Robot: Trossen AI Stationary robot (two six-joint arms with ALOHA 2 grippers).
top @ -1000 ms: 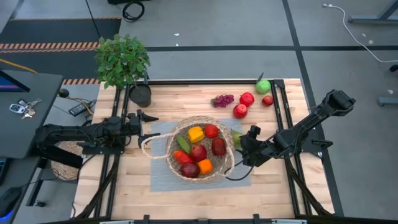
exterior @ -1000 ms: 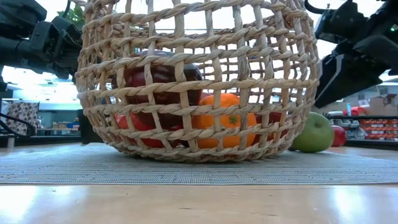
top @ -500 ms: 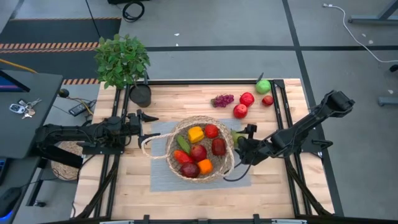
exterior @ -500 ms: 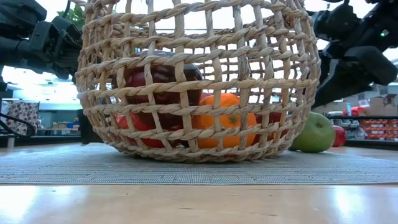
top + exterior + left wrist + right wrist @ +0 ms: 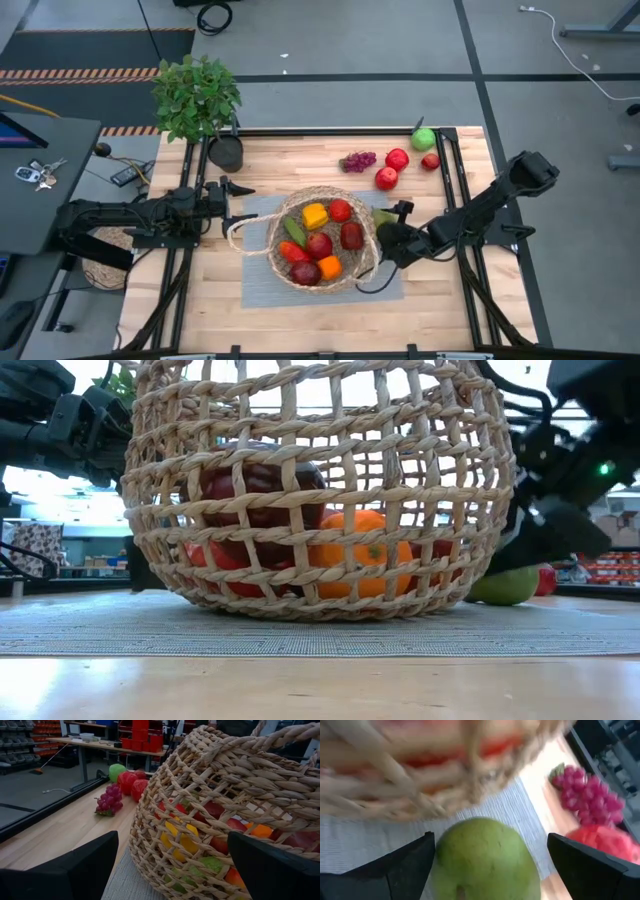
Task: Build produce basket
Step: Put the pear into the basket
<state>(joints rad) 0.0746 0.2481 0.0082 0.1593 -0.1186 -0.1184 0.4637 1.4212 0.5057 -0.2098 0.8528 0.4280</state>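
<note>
Basket (image 5: 322,240), large, round, of tan woven wicker, sits on a grey mat (image 5: 262,280) mid-counter, already holding red, yellow, orange and green produce. Right claw (image 5: 383,238) is down just beside its rim, fingers spread wide on either side of a green apple-like fruit (image 5: 485,857) lying on the mat against the basket wall; it looks placed to close on that fruit, not yet gripping. Left claw (image 5: 237,204) waits open by the looped handle, holding nothing. A purple grape bunch (image 5: 358,161) and red fruits (image 5: 392,168) remain at the counter's far side.
</note>
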